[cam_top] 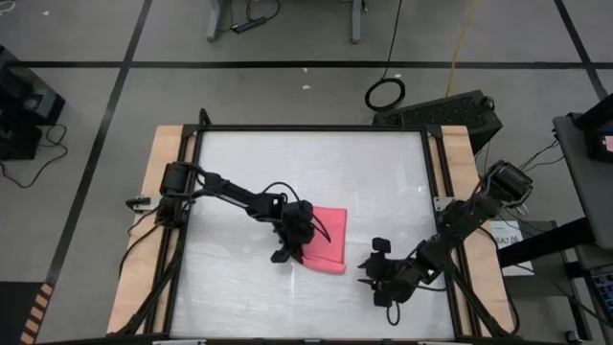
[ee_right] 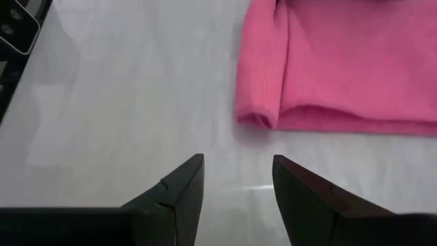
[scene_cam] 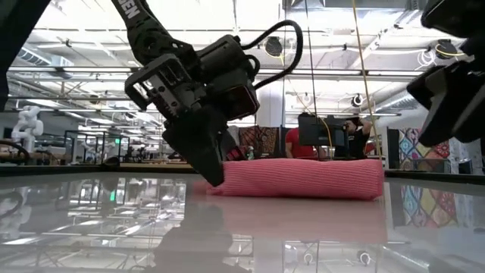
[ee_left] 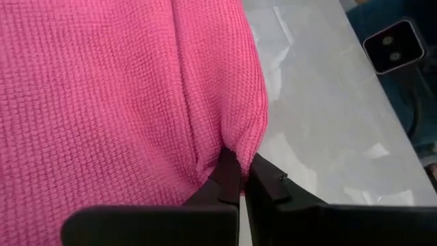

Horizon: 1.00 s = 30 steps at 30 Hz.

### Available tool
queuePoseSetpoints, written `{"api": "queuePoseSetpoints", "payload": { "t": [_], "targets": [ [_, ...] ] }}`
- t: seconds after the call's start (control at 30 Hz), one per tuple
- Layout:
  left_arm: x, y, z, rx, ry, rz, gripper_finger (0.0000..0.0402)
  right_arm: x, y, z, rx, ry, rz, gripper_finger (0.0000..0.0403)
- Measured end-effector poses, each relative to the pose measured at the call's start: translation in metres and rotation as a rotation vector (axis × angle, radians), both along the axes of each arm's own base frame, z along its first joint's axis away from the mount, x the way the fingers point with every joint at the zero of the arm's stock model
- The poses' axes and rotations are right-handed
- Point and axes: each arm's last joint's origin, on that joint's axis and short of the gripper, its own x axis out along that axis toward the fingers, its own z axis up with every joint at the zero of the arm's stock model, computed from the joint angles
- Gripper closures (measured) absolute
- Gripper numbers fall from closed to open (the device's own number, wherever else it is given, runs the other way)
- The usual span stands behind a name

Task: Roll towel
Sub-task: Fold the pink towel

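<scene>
We find the towel (cam_top: 326,238) lying a little in front of the table's (cam_top: 383,172) middle, already folded or partly rolled: in the right wrist view (ee_right: 328,61) one edge is turned over into a thick doubled lip, and in the low view (scene_cam: 303,178) it sits as a low, flat-topped bundle, not yet a tight cylinder.

The left gripper (ee_left: 239,179) is down at the towel's left edge, its fingers pinched together on a small pucker of the pink cloth (the left wrist view shows the fabric drawn into a crease right at the tips). The low view shows the same gripper (scene_cam: 208,163) tilted down, tips at the table surface beside the bundle.

The right gripper (ee_right: 235,188) waits off the towel's right side, near it but not touching, fingers spread apart with bare table between them; the high view (cam_top: 378,273) puts it toward the front right.

Our reading: the rolling step is under way, with the left arm holding the working edge. The next move, as we judge it, calls for carrying that pinched edge over and across the cloth without letting the layers slip, and perhaps for the right gripper to steady the far side. A loose roll looks the likeliest fault.
</scene>
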Motion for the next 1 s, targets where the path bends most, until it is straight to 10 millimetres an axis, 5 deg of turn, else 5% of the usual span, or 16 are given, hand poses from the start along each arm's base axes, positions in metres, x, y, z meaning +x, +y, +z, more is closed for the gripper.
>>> {"api": "queuePoseSetpoints", "payload": {
  "t": [0.37, 1.0],
  "targets": [
    [0.005, 0.012, 0.002, -0.065, 0.035, 0.111, 0.0398, 0.009, 0.001, 0.0, -0.196, -0.09, 0.096, 0.0238],
    [0.004, 0.018, 0.002, -0.112, 0.085, 0.144, 0.0398, 0.041, -0.019, -0.045, -0.395, -0.036, 0.057, 0.0239]
  ]
}}
